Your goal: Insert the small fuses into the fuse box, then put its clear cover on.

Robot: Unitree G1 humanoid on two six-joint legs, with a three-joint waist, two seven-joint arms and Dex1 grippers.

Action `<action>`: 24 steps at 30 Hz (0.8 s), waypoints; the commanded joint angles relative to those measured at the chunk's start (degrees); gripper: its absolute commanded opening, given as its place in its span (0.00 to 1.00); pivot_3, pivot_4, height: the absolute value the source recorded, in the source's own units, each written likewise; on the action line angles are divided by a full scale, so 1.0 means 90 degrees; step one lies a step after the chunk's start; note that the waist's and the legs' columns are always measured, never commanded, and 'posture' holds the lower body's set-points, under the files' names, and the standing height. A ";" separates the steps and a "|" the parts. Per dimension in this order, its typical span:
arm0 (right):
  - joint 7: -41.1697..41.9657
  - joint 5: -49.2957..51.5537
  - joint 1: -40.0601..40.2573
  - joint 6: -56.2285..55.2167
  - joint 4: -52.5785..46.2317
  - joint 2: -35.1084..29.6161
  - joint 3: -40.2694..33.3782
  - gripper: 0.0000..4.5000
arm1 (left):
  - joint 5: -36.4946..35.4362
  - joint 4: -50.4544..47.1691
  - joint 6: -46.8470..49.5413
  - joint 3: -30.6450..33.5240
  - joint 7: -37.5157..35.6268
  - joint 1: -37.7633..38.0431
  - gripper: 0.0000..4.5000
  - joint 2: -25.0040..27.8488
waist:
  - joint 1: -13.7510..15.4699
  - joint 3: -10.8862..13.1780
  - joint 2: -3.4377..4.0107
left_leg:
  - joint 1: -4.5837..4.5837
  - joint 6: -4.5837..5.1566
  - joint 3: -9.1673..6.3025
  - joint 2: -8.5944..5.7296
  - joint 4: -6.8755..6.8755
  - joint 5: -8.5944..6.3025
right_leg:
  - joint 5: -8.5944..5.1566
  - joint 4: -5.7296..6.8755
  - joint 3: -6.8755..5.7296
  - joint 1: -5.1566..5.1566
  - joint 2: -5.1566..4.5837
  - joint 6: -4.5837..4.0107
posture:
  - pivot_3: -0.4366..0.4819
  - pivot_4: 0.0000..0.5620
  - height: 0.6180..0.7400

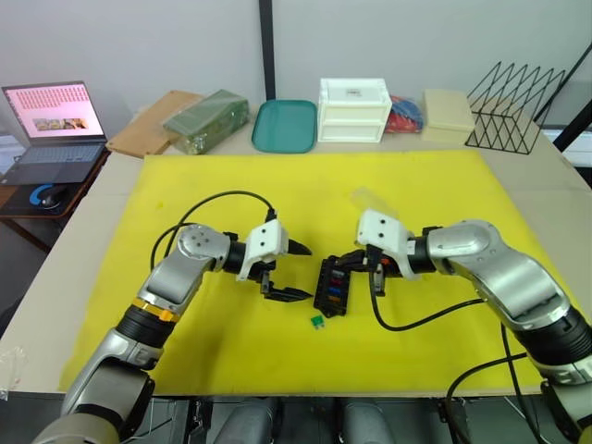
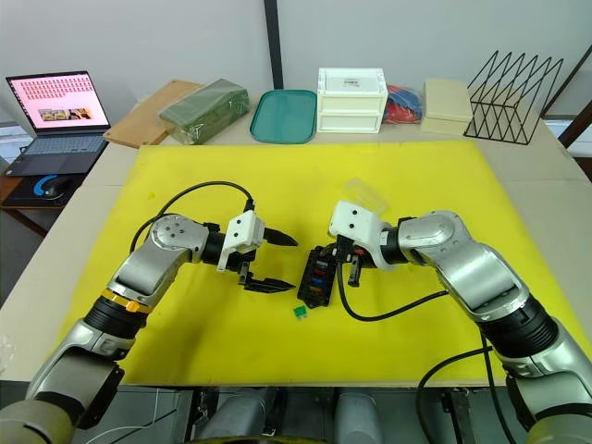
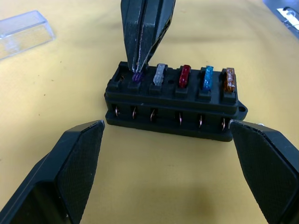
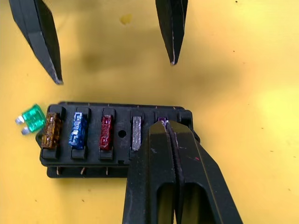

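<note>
1. The step in hand is seating the purple fuse: the right gripper has its 2 fingers pressed together, tips on that fuse at the second slot from the end of the fuse box. I judge it is pushing rather than gripping.
2. The left gripper hovers just beside the box with its fingers spread wide apart, holding nothing.
3. The fuse box lies on the yellow mat, between the 2 grippers.
4. Count in the box, 1 row: 5 fuses — purple, grey fuse, red fuse, blue-teal fuse and amber-yellow fuse.
5. 1 green fuse lies loose on the mat, just beside the amber end of the box.
6. 1 clear cover rests on the mat, apart from the box on its far side.
7. Next, I judge, a gripper must pick up the green fuse blades-down and find a free slot; the small part calls for a fine pinch. The cover goes on afterward.
</note>
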 commanded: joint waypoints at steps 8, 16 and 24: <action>0.0041 0.0032 0.0007 0.0255 0.0051 0.0137 -0.0033 0.00 | -0.0173 -0.0428 0.0157 0.0111 0.0003 0.0093 1.00 0.0137 | -0.0004 -0.0002 -0.0001 | 0.0002 0.0000 -0.0001 0.0000 0.0000 0.0000 | 0.0000 0.0000 0.0000 0.0002 0.0000 0.0000 | 0.48 0.27 1.00; 0.0101 0.1056 -0.0376 0.1006 -0.0629 0.0163 -0.1197 0.00 | -0.0918 -0.1095 0.1090 0.0591 -0.0196 0.0311 1.00 0.0638 | -0.0015 0.0001 0.0002 | -0.0005 0.0000 -0.0002 0.0001 -0.0003 0.0000 | 0.0000 0.0001 0.0001 -0.0010 0.0001 0.0000 | 0.48 0.27 1.00; 0.0391 0.1677 0.1075 0.1309 -0.1728 -0.1111 -0.2780 0.20 | -0.1787 -0.2132 0.2304 0.1532 -0.0103 0.1070 1.00 0.1767 | 0.0020 0.0002 -0.0001 | -0.0006 0.0001 -0.0003 0.0000 -0.0003 -0.0001 | 0.0000 -0.0003 0.0000 -0.0004 -0.0001 0.0000 | 0.48 0.27 1.00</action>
